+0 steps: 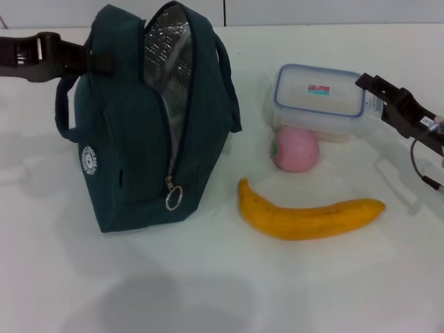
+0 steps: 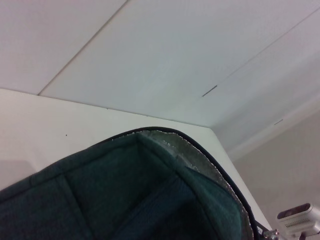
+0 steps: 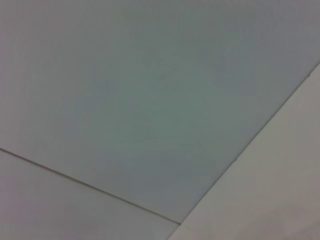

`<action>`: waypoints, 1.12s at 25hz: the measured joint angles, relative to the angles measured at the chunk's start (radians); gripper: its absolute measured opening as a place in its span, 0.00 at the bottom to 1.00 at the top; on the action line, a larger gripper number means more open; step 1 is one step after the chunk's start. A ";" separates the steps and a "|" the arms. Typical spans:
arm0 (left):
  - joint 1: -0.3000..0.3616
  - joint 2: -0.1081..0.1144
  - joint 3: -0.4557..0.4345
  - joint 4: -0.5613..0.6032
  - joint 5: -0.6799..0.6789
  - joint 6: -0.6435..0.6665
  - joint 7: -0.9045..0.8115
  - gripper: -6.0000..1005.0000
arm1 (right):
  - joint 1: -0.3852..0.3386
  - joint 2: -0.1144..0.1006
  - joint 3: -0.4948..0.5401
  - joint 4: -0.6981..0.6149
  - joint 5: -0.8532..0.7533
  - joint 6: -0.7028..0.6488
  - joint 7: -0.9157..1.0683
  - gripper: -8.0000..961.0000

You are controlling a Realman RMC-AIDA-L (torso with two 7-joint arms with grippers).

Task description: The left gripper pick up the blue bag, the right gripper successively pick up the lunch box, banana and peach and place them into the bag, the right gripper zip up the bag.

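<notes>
The blue bag [image 1: 139, 139] stands upright on the white table at the left. Its top is unzipped, showing silver lining, and its ring zip pull [image 1: 173, 198] hangs at the front. My left gripper [image 1: 97, 61] reaches in from the left and is shut on the bag's upper edge; the left wrist view shows the bag's fabric [image 2: 125, 200] close up. The lunch box [image 1: 319, 97] lies at the back right, with the pink peach [image 1: 296, 149] in front of it and the banana [image 1: 309, 215] nearer still. My right gripper [image 1: 368, 84] is at the lunch box's right end.
A pale wall with seams runs behind the table's far edge. A white device [image 2: 300, 220] shows in a corner of the left wrist view. The right wrist view holds only plain wall and table surface.
</notes>
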 joint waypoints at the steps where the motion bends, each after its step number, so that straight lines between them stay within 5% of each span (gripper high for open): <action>1: 0.000 -0.001 0.000 0.000 0.001 0.000 0.002 0.04 | 0.003 0.000 0.000 0.001 0.000 0.003 0.001 0.61; 20: 0.007 -0.004 0.000 -0.002 0.005 -0.002 0.021 0.04 | -0.023 0.000 -0.050 -0.036 -0.010 -0.048 0.002 0.55; 28: 0.009 -0.005 0.000 -0.003 0.005 0.001 0.031 0.04 | -0.026 0.000 -0.053 -0.045 -0.011 -0.052 0.005 0.27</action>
